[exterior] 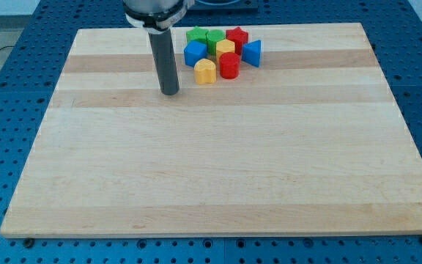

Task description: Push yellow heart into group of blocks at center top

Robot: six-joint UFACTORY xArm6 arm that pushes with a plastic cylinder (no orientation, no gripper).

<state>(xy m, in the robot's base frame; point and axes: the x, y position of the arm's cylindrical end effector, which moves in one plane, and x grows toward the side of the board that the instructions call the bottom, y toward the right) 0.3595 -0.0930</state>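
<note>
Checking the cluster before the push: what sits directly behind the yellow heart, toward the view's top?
Behind the yellow heart sit a blue block and a yellow block. Their lower parts are partly covered.

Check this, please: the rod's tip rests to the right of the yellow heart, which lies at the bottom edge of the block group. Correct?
Not quite. The camera view shows my tip to the view's left of the yellow heart, not its right. The heart does lie at the bottom edge of the block group.
</note>
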